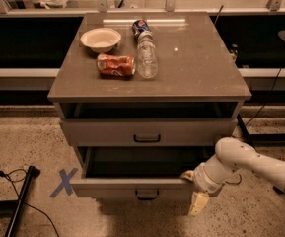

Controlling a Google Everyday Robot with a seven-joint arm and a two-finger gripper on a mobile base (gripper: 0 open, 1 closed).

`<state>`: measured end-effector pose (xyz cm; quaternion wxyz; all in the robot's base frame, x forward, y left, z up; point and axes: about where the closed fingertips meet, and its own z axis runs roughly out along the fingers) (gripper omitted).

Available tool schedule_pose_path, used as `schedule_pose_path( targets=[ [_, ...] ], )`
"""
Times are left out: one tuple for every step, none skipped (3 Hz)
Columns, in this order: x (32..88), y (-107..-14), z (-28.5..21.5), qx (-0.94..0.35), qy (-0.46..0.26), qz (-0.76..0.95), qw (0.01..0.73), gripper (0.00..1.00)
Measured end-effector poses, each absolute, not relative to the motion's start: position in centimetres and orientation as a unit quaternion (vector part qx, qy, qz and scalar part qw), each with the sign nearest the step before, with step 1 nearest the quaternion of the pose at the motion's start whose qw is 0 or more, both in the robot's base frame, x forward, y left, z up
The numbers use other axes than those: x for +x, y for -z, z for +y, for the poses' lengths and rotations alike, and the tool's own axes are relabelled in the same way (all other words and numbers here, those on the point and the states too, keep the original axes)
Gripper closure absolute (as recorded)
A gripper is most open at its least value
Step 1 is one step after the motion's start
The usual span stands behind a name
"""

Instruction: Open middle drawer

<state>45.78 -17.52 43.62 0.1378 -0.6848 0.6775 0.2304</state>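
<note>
I see the middle drawer (117, 187) standing well out beneath the slightly open top drawer (107, 131), the gripper (197, 204) hanging at its front right corner, open or closed I cannot tell, and on the cabinet top (201, 68) a crushed red can (115, 65) and a blue can (141, 26) whose lettering I cannot read.

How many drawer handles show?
2: upper handle on top drawer; lower handle on middle drawer; a third may be hidden. Gripper at middle drawer's right front corner.
</note>
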Motion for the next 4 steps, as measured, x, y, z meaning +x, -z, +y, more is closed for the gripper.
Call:
schedule_pose_path(
  targets=[
    [44.2, -45.3, -18.2, -0.696, -0.237, 0.660, 0.153, 0.27],
    [43.2, -46.7, -18.4, -0.707, -0.237, 0.643, 0.175, 0.09],
    [43.7, -48.3, -18.5, -0.698, -0.218, 0.651, 0.206, 0.00],
    [46.0, -49.7, -18.7, -0.674, -0.187, 0.674, 0.236, 0.00]
  ],
)
